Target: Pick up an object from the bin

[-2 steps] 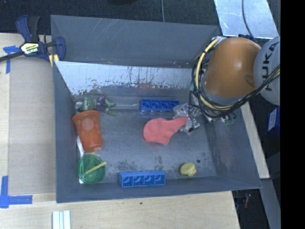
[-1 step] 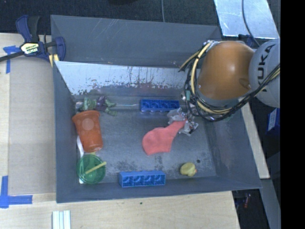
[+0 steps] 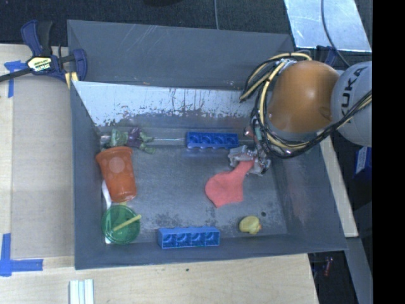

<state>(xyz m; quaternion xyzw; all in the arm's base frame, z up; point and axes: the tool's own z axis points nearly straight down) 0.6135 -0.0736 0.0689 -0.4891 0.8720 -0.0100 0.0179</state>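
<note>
Pink floppy rubbery flap (image 3: pixel 225 187) lay just in front of the long blue plastic brick (image 3: pixel 212 140). The claw (image 3: pixel 250 162) looked nipped shut on its narrow top end. Figured it was light and limp, so that tip worked.

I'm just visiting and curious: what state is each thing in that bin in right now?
gripper: jaws shut on the pink piece's narrow end
pink piece: narrow end gripped, wide end on the floor
orange cup: on its side
green round thing: flat, untouched
far blue brick: flat
near blue brick: flat
yellow lump: loose, untouched
</note>
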